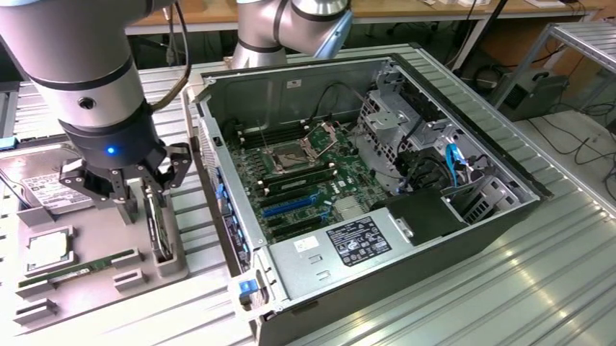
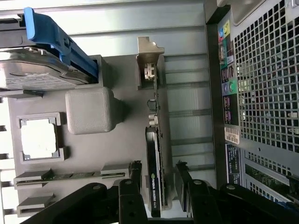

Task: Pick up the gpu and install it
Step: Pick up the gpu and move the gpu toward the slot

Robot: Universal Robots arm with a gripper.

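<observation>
Wrist view looks straight down between the open jaws of the gripper (image 2: 157,164). The gpu (image 2: 154,186) stands on its edge in the gap between them. One finger (image 2: 135,170) is on one flat face of the card and the other finger is on the opposite face. A sliver of space shows on each side, so the jaws straddle the card without clamping it.

The card's long axis runs straight ahead through the gap, parallel to the fingers' flat sides. The metal bracket (image 2: 149,65) is at the far end, well beyond the fingertips. The jaws therefore sit over the shrouded end of the card and close across its thin dimension. Judged from this, the alignment for a grip looks good.

In the exterior view the gripper (image 1: 144,194) hangs low over the gpu (image 1: 157,227), which stands upright in its holder on the grey fixture tray (image 1: 97,292). The gripper's arm is directly above it.

The hard drive (image 2: 32,70), the processor (image 2: 39,137) and the memory stick (image 2: 70,176) lie off to one side of the jaws. The open computer case (image 1: 405,288) is on the other side, and the gpu is not yet installed in it.
</observation>
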